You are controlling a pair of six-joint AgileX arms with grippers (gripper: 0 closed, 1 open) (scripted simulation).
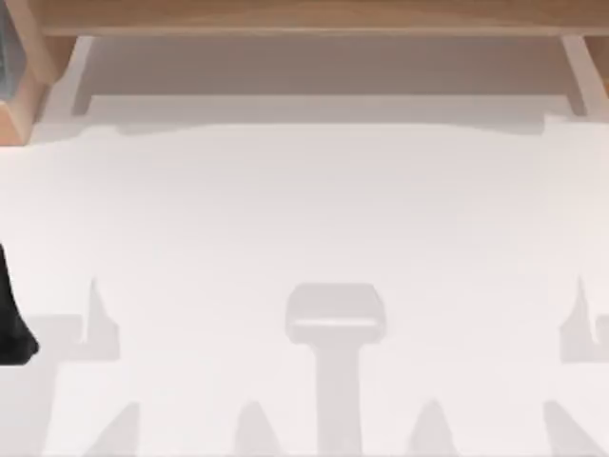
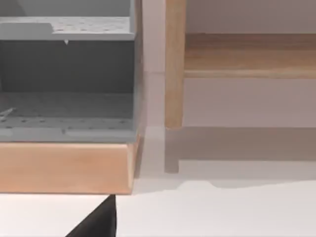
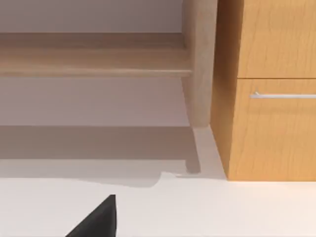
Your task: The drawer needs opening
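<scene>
Approach stage: the drawer [image 3: 276, 128], its handle [image 3: 284, 95] ungrasped, appears shut. Finger state of either arm cannot be told. Next, the right arm likely must reach the handle.

Bright, even light; soft shadows

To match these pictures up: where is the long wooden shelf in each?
Top view: the wooden shelf runs across the top edge.
Left wrist view: the shelf joins the upright post beside the grey cabinet.
Right wrist view: the shelf meets the post beside the drawer.
Shared landmark: the white table.
</scene>
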